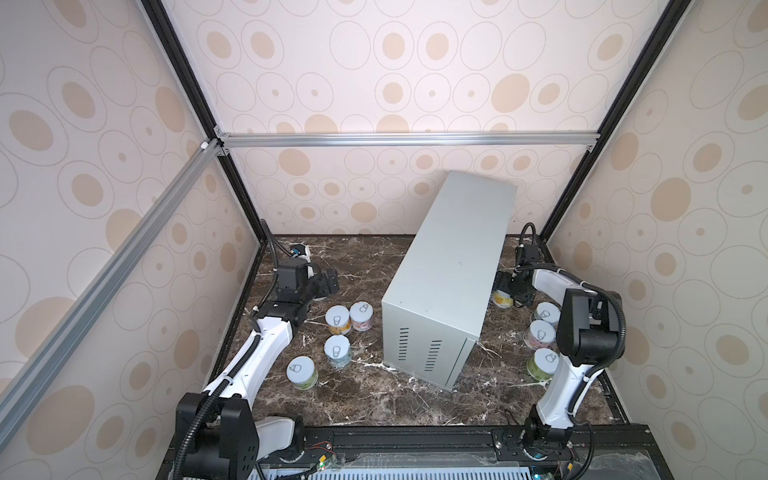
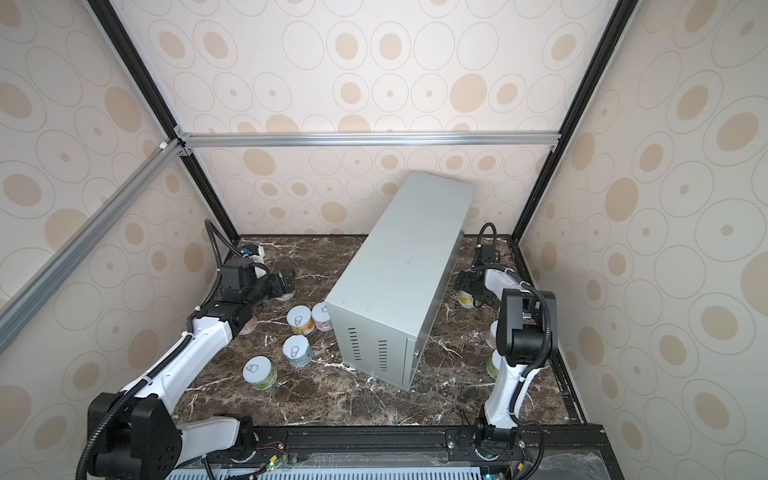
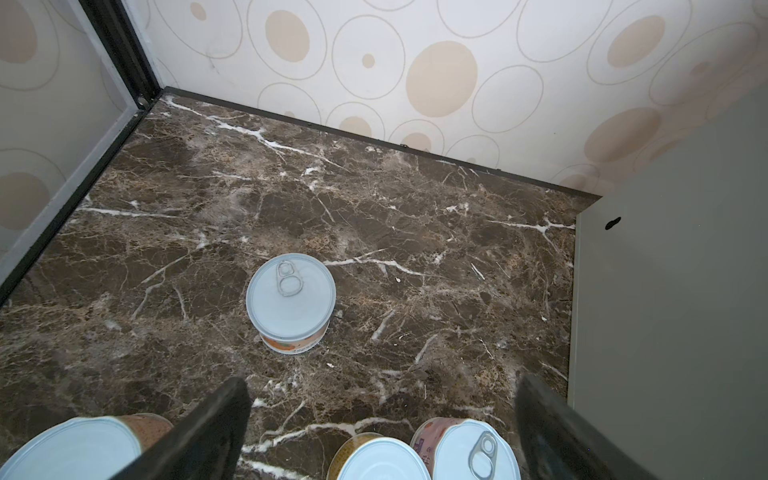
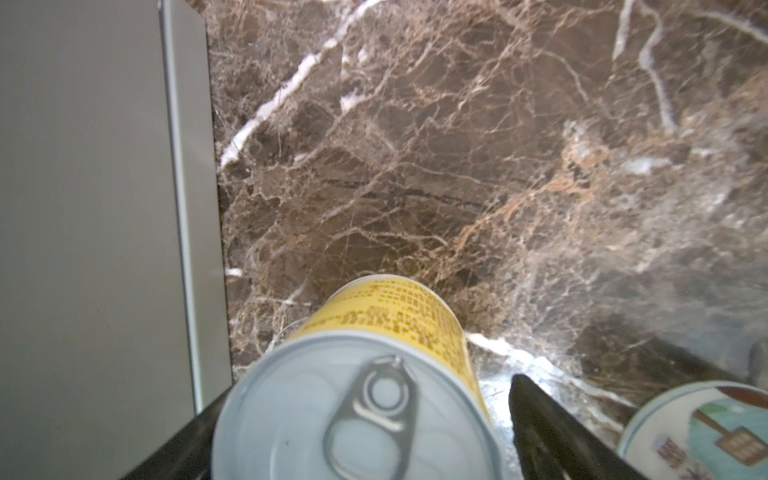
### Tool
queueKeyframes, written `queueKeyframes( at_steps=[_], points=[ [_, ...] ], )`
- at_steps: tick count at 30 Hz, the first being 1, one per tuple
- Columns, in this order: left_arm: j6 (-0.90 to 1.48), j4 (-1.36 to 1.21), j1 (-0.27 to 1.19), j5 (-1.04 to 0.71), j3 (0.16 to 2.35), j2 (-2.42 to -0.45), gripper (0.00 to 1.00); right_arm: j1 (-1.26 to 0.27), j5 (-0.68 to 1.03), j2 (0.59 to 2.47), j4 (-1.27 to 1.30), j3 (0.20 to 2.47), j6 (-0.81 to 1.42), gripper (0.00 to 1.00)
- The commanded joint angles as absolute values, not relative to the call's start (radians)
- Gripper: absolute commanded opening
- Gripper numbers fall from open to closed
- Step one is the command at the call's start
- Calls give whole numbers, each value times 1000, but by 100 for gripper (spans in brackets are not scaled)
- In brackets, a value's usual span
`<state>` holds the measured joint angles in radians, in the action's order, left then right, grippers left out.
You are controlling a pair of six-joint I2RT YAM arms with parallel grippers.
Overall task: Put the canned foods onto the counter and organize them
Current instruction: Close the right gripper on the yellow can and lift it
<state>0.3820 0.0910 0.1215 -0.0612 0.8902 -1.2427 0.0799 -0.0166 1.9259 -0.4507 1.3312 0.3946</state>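
The counter (image 1: 449, 266) (image 2: 399, 266) is a tall pale-grey box set at an angle on the marble. Every can in view stands on the marble. My right gripper (image 1: 505, 291) (image 4: 365, 395) is open and straddles a yellow can (image 4: 399, 316) (image 1: 502, 299) beside the counter's wall (image 4: 83, 208); a gap shows between one finger (image 4: 540, 419) and the can. My left gripper (image 1: 328, 286) (image 3: 382, 380) hangs open and empty above the marble, with an orange-labelled can (image 3: 291, 299) ahead of it. A yellow-orange can (image 1: 337, 319), a pink can (image 1: 361, 316), a pale-blue can (image 1: 337, 351) and a green can (image 1: 301, 372) stand left of the counter.
Three more cans (image 1: 547, 312) (image 1: 540, 333) (image 1: 543, 363) stand in a row by the right wall, partly behind the right arm. A salmon can (image 2: 249, 326) peeks from under the left arm. Patterned walls and black frame posts close in the marble floor (image 1: 395, 399).
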Motion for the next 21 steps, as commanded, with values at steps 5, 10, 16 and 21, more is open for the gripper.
queueKeyframes(
  at_steps=[5,10,16,21],
  points=[
    [379,78,129,-70,899,-1252,99,83,-49,1904,-476,1337,362,93],
    [379,80,129,-71,899,-1253,99,69,-75,1914,-489,1338,351,91],
    [379,82,129,-66,899,-1255,99,61,-89,1937,-506,1353,350,84],
    [380,81,130,-68,900,-1255,99,61,-97,1943,-521,1364,347,72]
  ],
)
